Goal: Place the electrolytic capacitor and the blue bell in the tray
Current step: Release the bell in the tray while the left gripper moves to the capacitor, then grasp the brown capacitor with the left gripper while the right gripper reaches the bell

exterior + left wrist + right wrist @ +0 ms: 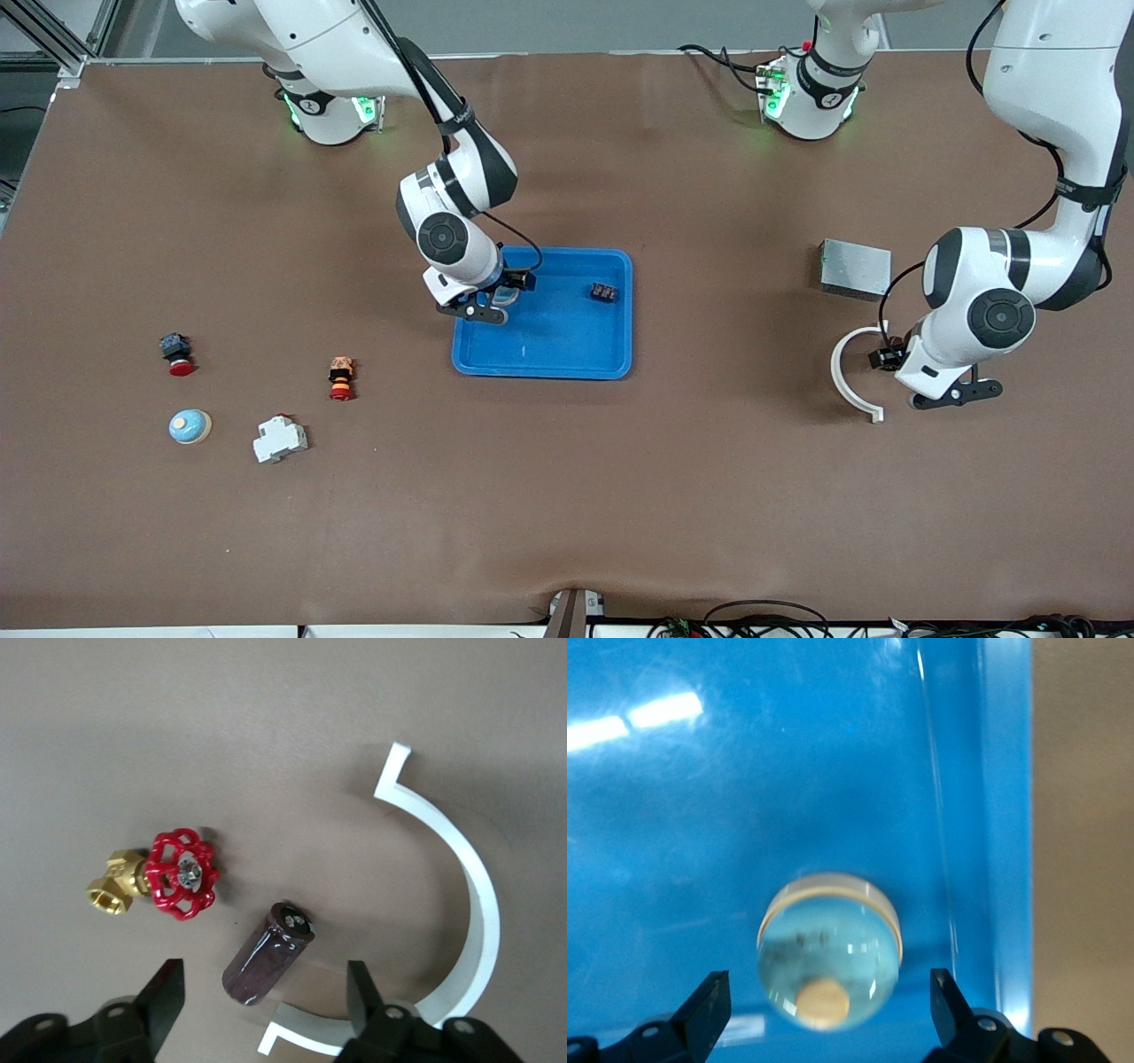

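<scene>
The right pincer [828, 1010] hangs spread over the tray [567, 354], above a glossy blue domed bell [830, 961] lying loose inside near the rim toward the right arm's end; a small dark part [604, 291] lies in the tray too. The left pincer [266, 1001], fingers apart, hovers over a dark shiny cylindrical capacitor [268, 952] on the brown surface [567, 496], beside a red-handled brass valve [159, 877] and a white curved strip [474, 904].
</scene>
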Motion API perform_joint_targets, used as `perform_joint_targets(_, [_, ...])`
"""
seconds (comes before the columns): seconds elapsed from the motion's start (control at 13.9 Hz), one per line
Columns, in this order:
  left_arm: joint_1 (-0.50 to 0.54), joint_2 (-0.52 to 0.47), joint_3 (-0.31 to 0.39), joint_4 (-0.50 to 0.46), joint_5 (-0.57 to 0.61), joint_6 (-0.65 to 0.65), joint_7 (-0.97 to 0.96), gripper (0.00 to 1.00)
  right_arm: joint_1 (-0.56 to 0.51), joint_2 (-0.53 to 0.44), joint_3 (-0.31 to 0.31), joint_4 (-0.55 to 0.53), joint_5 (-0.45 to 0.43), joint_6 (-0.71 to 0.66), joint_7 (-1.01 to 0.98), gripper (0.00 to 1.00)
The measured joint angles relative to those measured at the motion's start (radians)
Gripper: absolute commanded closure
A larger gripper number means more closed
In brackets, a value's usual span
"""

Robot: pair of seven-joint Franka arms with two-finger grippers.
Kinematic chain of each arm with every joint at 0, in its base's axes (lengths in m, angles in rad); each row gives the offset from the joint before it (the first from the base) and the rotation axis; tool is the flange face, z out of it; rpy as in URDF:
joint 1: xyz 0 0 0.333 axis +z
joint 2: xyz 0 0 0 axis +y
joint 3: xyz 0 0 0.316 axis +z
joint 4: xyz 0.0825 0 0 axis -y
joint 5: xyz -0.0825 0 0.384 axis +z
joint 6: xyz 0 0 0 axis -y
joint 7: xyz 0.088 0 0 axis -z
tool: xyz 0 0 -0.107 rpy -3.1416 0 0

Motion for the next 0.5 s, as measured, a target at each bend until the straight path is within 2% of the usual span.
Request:
perform_joint_targets(0.14, [0.002, 0.017, -0.001, -0.015, 0.000, 0.036, 0.040, 0.28, -0.009, -0.071, -0.019, 0.035, 0.000, -0.145, -0.001, 0.00])
perform_joint_targets(0.29, [0.016, 0.033, -0.001, -0.042, 0.000, 0.100, 0.087, 0.32, -0.064, -0.157, -0.041, 0.092, -0.017, -0.340, -0.052, 0.00])
perform_joint_targets(0.36, [0.026, 0.039, -0.001, -0.052, 0.000, 0.120, 0.112, 0.33, -0.120, -0.194, -0.046, 0.133, -0.045, -0.445, -0.118, 0.00])
perform_joint_targets(0.5, [0.042, 0.048, -0.001, -0.060, 0.000, 0.134, 0.147, 0.43, -0.256, -0.236, -0.054, 0.241, -0.109, -0.631, -0.288, 0.00])
